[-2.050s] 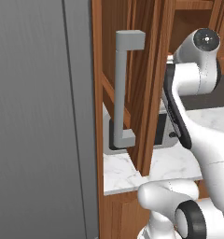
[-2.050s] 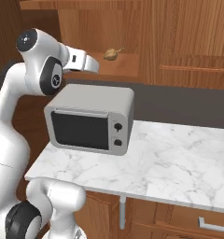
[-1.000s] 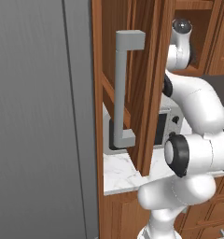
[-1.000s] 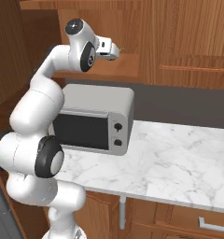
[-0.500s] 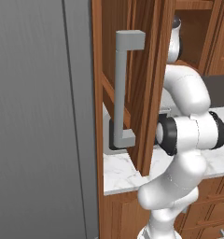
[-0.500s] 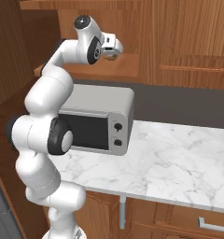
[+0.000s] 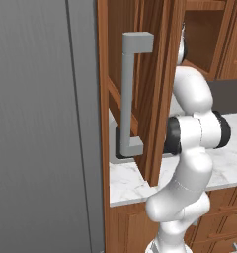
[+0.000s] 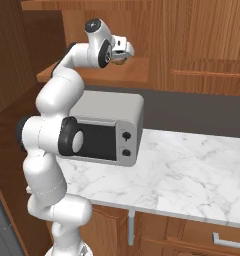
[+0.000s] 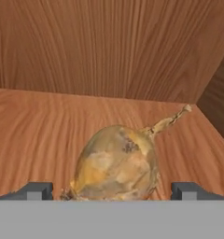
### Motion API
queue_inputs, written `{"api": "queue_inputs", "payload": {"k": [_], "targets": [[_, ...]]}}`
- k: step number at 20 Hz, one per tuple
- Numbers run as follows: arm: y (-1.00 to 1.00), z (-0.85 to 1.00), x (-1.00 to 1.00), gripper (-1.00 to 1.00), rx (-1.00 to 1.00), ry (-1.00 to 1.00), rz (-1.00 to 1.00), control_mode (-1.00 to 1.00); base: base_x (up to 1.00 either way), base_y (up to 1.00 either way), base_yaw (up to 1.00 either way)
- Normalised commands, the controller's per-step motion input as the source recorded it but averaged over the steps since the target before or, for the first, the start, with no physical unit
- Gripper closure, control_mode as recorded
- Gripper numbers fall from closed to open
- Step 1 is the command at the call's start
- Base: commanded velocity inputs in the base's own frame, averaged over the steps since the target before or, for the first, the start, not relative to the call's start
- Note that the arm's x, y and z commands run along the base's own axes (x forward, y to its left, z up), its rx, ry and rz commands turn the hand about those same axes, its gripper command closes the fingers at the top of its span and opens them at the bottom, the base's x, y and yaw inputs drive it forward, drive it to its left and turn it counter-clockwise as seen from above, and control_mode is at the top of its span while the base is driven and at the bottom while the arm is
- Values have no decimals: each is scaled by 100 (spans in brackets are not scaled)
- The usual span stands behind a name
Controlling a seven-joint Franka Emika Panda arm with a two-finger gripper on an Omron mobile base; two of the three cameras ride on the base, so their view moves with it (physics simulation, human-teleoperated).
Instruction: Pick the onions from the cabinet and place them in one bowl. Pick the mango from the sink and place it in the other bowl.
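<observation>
Tan onion between wide-spread claw tips.

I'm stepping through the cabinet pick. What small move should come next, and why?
Probably move the open claw further in to the tan onion before closing: it lies on the cabinet shelf between the two open tips, which flank it on either side.

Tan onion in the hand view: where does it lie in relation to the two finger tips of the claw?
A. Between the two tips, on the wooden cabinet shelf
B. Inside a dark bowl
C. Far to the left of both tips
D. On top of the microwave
A: the tan onion lies on the wooden shelf, centred between the spread tips of the open claw.
</observation>
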Motion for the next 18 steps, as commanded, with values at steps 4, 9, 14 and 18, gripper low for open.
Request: {"api": "queue_inputs", "payload": {"k": [4, 9, 14, 18], "targets": [[-15, -11, 38, -100, -3, 0, 0, -100, 0, 0, 0], [-12, -15, 15, -100, -1, 1, 0, -100, 0, 0, 0], [1, -20, 0, 100, 0, 7, -3, -100, 0, 0, 0], [0, -21, 0, 100, 3, 0, -4, -100, 0, 0, 0]]}}
